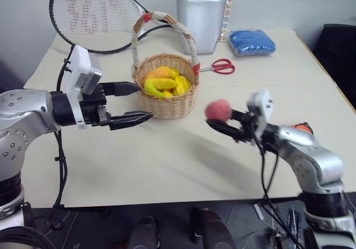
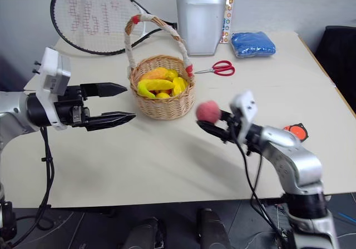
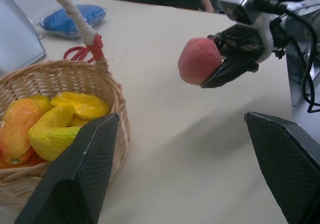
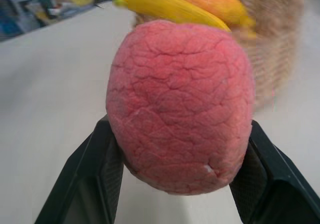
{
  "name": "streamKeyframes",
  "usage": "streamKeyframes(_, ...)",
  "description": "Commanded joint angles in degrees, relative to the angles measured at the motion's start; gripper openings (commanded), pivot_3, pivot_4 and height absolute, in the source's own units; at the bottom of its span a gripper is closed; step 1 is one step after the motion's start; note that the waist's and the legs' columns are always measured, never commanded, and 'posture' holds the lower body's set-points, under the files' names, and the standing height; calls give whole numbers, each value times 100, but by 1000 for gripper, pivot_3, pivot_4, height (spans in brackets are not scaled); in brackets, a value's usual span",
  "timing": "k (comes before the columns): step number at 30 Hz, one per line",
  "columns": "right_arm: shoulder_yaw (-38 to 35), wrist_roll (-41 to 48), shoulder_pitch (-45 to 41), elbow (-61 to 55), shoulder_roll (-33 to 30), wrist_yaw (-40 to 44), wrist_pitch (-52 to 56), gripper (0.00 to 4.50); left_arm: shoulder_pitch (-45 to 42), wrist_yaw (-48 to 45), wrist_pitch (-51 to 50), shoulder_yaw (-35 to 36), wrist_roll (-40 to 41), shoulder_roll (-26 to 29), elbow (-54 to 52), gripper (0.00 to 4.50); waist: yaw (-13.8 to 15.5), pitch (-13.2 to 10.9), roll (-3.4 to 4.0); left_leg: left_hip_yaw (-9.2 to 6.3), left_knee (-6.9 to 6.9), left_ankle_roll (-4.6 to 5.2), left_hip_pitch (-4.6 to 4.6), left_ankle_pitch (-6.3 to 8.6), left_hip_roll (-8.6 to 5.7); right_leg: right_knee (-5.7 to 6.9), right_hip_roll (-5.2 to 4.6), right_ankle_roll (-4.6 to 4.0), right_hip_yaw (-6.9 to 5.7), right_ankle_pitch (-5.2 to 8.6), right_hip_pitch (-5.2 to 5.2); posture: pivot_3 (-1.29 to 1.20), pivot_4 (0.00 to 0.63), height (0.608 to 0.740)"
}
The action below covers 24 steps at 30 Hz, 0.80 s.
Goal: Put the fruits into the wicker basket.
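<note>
Right gripper (image 1: 222, 118) clamped on peach (image 1: 218, 110), above counter (image 1: 167, 160) beside wicker basket (image 1: 167, 101) at mid-counter holding yellow fruits (image 1: 164, 83); left gripper (image 1: 136, 101) wide, empty.

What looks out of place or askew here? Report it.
Nothing stands out. The wicker basket stands upright holding yellow fruits; the right gripper holds the peach above the table.

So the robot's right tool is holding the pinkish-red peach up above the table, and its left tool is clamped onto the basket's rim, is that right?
Not quite. The right tool does hold the peach above the table, but the left tool is not clamped on the wicker basket. Its fingers stand open beside the basket, gripping nothing, as the left eye view shows.
</note>
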State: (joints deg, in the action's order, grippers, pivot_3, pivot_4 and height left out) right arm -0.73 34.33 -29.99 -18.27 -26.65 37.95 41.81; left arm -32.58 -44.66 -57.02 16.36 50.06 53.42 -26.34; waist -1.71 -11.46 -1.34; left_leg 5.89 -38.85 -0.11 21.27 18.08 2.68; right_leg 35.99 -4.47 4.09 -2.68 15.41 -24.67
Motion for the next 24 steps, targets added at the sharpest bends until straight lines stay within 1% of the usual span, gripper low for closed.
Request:
streamKeyframes(1,387,-288,-788,206,567,-647,156,2330,15,98,-7,302,116,164,-102,4210,1,0,0,-3,0,-8,0,2,3,0,2,-5,-3,3,0,0,150,740)
streamKeyframes(3,635,-607,-1355,675,1000,-935,50,2330,55,161,-28,363,165,190,-152,4210,-8,0,0,0,4,-13,7,2,5,2,2,-11,-3,6,-13,0,150,740)
streamKeyframes(5,701,-862,-1785,1216,1377,-1201,-90,2330,99,215,-38,406,211,201,-214,4210,-6,0,0,3,5,-15,19,1,5,4,1,-12,-2,7,-30,0,150,740)
streamKeyframes(9,791,-1413,-2391,2352,1984,-1649,-538,2330,172,362,-46,500,311,212,-331,4210,2,2,-2,2,-6,-13,71,0,3,10,-3,-10,-4,6,-76,0,150,740)
streamKeyframes(10,777,-1519,-2478,2559,2082,-1739,-614,2330,181,393,-46,516,327,214,-352,4210,1,2,-3,-2,-15,-12,90,-1,3,34,-3,-5,-6,2,-88,0,150,740)
streamKeyframes(12,824,-1749,-2550,2778,2209,-1892,-746,3039,210,477,-86,588,387,220,-406,4210,-2,2,-3,-2,-18,-8,96,0,0,35,-6,-4,-6,1,-92,0,150,740)
streamKeyframes(13,848,-1825,-2529,2769,2232,-1910,-785,3264,227,504,-103,620,418,229,-426,4210,-3,2,-3,-1,-18,-6,97,1,0,34,-7,-4,-5,1,-92,0,150,740)
streamKeyframes(14,862,-1873,-2479,2692,2243,-1921,-792,3626,247,528,-118,650,447,242,-443,4210,-4,2,-3,-2,-18,-6,99,2,0,32,-7,-4,-6,1,-92,0,150,740)
streamKeyframes(17,843,-1906,-2283,2266,2195,-1885,-770,4491,287,580,-122,680,508,274,-459,4210,-9,2,-3,-3,-14,-5,101,2,3,23,-5,-4,-8,1,-92,0,150,740)
streamKeyframes(20,615,-1436,-1928,1228,2010,-1552,-471,4491,341,579,-93,672,499,308,-443,4210,-5,2,-3,-6,-9,-6,103,3,5,16,-3,-4,-11,1,-92,0,150,740)
streamKeyframes(24,248,-856,-1481,136,1478,-1186,42,4491,243,548,-51,607,504,314,-329,4210,15,2,-3,-9,-9,-5,106,3,3,9,-2,-1,-15,0,-90,0,150,740)
